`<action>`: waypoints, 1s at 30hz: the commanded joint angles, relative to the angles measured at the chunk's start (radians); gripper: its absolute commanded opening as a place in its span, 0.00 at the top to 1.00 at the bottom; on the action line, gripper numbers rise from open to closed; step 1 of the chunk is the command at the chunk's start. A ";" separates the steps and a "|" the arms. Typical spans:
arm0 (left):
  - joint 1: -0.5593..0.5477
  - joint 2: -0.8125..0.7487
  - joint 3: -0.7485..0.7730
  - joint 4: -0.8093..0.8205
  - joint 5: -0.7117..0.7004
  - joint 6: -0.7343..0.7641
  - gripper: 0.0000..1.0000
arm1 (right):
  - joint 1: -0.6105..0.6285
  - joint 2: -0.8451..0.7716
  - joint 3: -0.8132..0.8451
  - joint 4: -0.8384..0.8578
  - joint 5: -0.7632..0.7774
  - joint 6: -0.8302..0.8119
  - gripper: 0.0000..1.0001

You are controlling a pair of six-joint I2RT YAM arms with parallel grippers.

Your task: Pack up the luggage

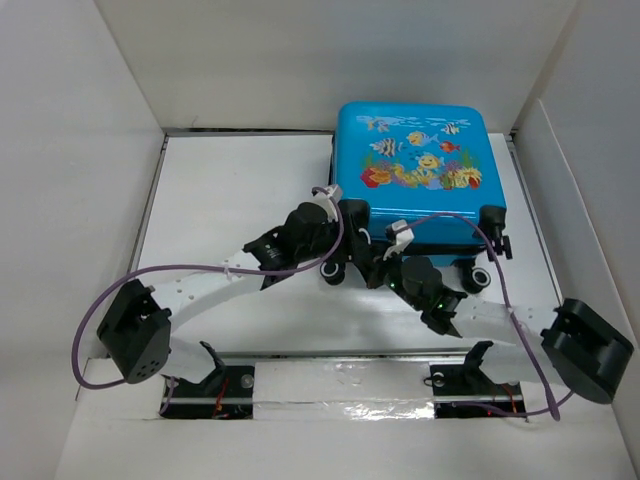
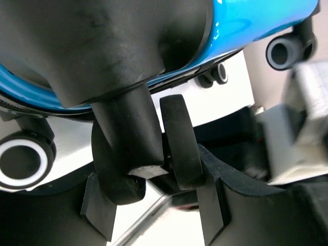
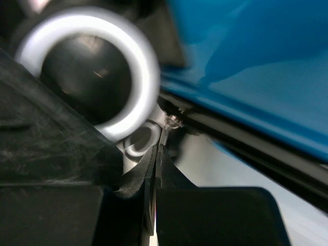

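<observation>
Where the table (image 1: 230, 180) runs far and right, we list the blue fish-print suitcase (image 1: 410, 165), closed flat, wheel edge toward the arms, seam running left-right. Left gripper (image 2: 154, 164): clamped on the black wheel housing (image 2: 118, 77). Right gripper (image 3: 156, 154): pinched shut on the metal zipper pull (image 3: 167, 128), seam just beyond its tips.

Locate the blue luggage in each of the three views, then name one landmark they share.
Top external: the luggage lies flat at the table's upper right, fish print up.
Left wrist: its blue shell runs across the top, clearest at upper right.
Right wrist: blue shell fills the upper right, blurred.
Shared landmark: the ringed wheels at its near edge, seen lower left in the left wrist view and upper left in the right wrist view.
</observation>
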 commanded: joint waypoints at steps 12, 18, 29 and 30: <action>-0.049 -0.146 -0.022 0.425 0.300 -0.005 1.00 | 0.110 0.529 0.231 0.882 -0.139 0.252 1.00; -0.049 -0.229 -0.022 0.281 0.117 0.087 1.00 | 0.187 0.441 0.154 0.752 0.016 0.210 1.00; -0.026 -0.229 -0.098 0.313 0.026 0.072 1.00 | 0.230 -0.024 -0.098 0.071 0.170 0.208 0.45; -0.026 -0.230 -0.104 0.299 -0.020 0.072 1.00 | 0.230 -0.067 -0.083 -0.019 0.184 0.208 0.35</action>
